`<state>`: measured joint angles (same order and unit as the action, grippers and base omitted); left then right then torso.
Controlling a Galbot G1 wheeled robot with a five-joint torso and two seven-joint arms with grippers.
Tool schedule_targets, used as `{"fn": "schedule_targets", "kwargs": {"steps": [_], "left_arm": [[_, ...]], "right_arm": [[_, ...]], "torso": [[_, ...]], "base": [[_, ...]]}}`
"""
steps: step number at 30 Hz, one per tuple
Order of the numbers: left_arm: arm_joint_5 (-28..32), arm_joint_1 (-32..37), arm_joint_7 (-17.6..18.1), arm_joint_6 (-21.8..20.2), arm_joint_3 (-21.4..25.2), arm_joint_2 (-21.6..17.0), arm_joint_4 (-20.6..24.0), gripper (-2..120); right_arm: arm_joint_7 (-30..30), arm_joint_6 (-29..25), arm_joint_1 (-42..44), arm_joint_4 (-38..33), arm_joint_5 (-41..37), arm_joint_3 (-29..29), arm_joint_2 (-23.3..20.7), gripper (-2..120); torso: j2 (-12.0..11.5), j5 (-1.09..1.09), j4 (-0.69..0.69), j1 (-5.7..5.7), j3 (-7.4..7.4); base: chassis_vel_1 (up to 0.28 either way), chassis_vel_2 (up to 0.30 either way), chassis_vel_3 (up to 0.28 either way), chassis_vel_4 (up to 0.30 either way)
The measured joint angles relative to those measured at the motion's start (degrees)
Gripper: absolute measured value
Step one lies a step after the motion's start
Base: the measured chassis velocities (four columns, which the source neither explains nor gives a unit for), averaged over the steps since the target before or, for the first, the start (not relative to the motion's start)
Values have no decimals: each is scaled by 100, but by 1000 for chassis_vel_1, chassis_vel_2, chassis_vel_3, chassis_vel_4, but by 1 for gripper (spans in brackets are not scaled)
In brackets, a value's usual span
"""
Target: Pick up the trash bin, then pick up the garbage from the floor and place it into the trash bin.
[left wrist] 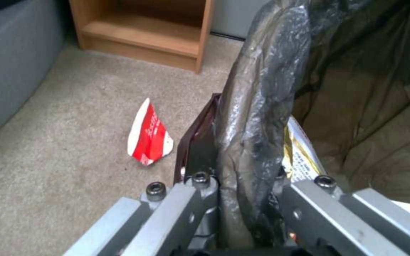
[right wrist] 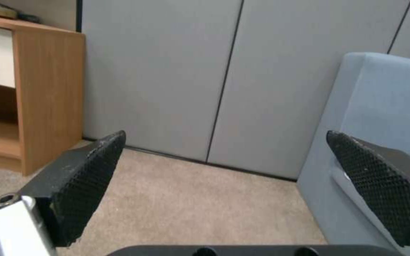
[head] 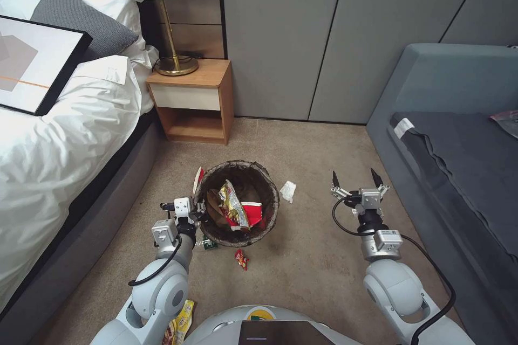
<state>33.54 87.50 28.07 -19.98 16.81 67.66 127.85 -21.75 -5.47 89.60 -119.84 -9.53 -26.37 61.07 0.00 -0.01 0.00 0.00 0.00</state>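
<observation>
The trash bin, round with a dark liner over its rim, is in the middle of the carpet. It holds a yellow snack bag and a red-and-white cup. My left gripper is shut on its near-left rim, one finger outside and one inside. Garbage lies around it: a white tissue wad, a flattened red-and-white paper cup, a tiny red wrapper, a green-labelled piece and a yellow bag. My right gripper hangs open to the right of the bin, holding nothing.
A bed runs along the left. A wooden nightstand with a lamp stands behind the bin. A grey-blue sofa lines the right side. Open carpet lies between bin and sofa.
</observation>
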Motion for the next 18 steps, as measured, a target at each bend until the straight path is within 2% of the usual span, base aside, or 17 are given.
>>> {"fn": "schedule_targets", "kwargs": {"steps": [18], "left_arm": [[-4,4,-5,12,7,0,0,4]], "right_arm": [[1,15,-41,-40,-9,24,-61,100]], "torso": [[0,1,-1,1,1]], "base": [[-109,113,111,-111]]}}
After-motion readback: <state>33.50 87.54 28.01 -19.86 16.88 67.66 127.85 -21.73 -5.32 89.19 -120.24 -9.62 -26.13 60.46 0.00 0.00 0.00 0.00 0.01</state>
